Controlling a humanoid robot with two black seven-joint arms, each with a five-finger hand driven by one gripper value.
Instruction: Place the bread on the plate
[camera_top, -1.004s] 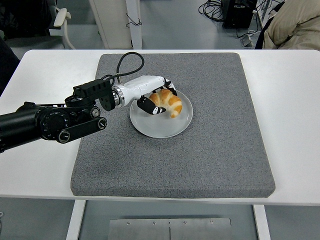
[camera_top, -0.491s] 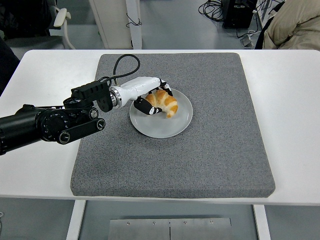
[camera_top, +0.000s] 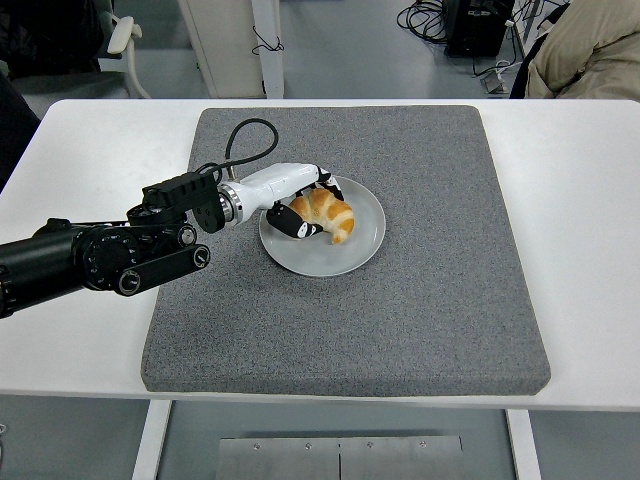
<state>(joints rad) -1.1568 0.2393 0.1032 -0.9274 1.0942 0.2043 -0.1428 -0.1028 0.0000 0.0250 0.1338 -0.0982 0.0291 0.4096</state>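
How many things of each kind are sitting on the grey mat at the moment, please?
Bread (croissant): 1, lying on the plate, with the left hand around its left end
Plate: 1, grey-white and round
Total: 2 things on the grey mat

- The mat (camera_top: 440, 300) lies on the table (camera_top: 590, 250), covering its middle from the far edge almost to the near edge.
- The plate (camera_top: 345, 255) sits on the mat, left of centre, toward the far edge.
- The bread (camera_top: 325, 213) lies in the plate's middle.
- The left hand (camera_top: 295, 200) reaches in from the mat's left edge, touching the bread.
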